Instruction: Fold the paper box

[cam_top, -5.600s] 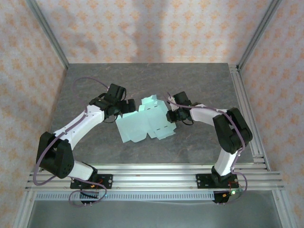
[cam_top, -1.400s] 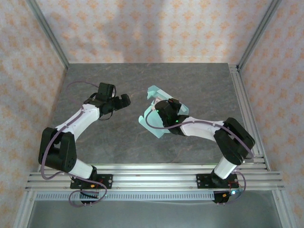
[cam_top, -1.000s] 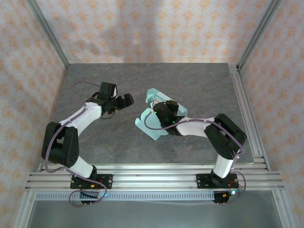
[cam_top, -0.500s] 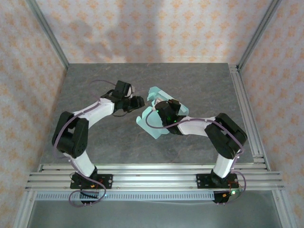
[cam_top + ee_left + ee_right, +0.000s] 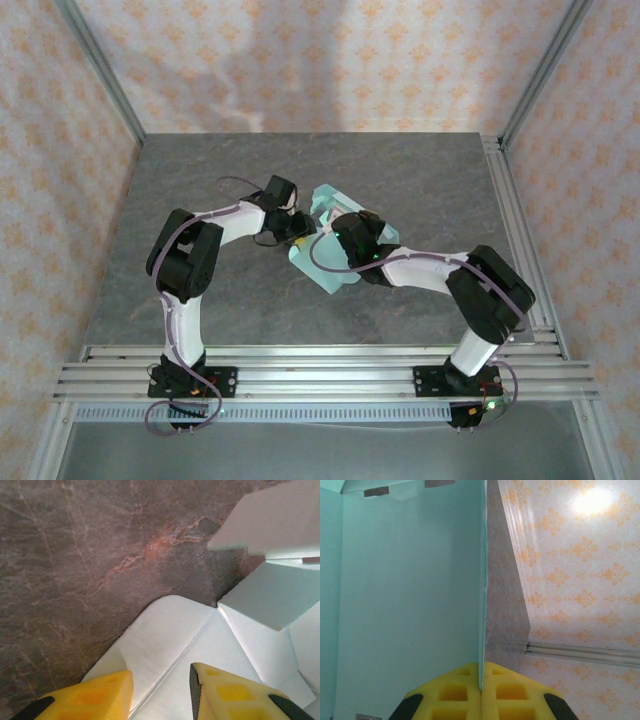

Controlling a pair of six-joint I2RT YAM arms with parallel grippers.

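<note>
Where the two arms meet, right about the middle of the grey, marble-patterned bench (image 5: 200,170), sits the pale mint paper box (image 5: 322,270). It is a thin card sheet, half folded, with panels standing up off the surface and one rounded flap lying flat toward 9 o'clock.

From where I stand the left arm is doubled up sharply. It rises from its base at the 7 o'clock corner, bends at a high elbow, then reaches across toward 3 o'clock, so the left pincer (image 5: 303,228) arrives at the card's 9 o'clock edge. Seen from its wrist, the two yellow pads stand a narrow way apart, one on either side of that flat flap, with a crease running into the gap. I see no squeeze on the card.

The right arm climbs from the 5 o'clock corner, folds at an elbow out toward 4 o'clock, and stretches low across the bench toward 9 o'clock, bringing the right pincer (image 5: 345,235) over the card. Up close its yellow pads are pressed together on the thin edge of an upright mint panel, which rises straight out from between them. Beyond that edge lie the bench and the orange-patterned wallpaper (image 5: 570,580).
</note>
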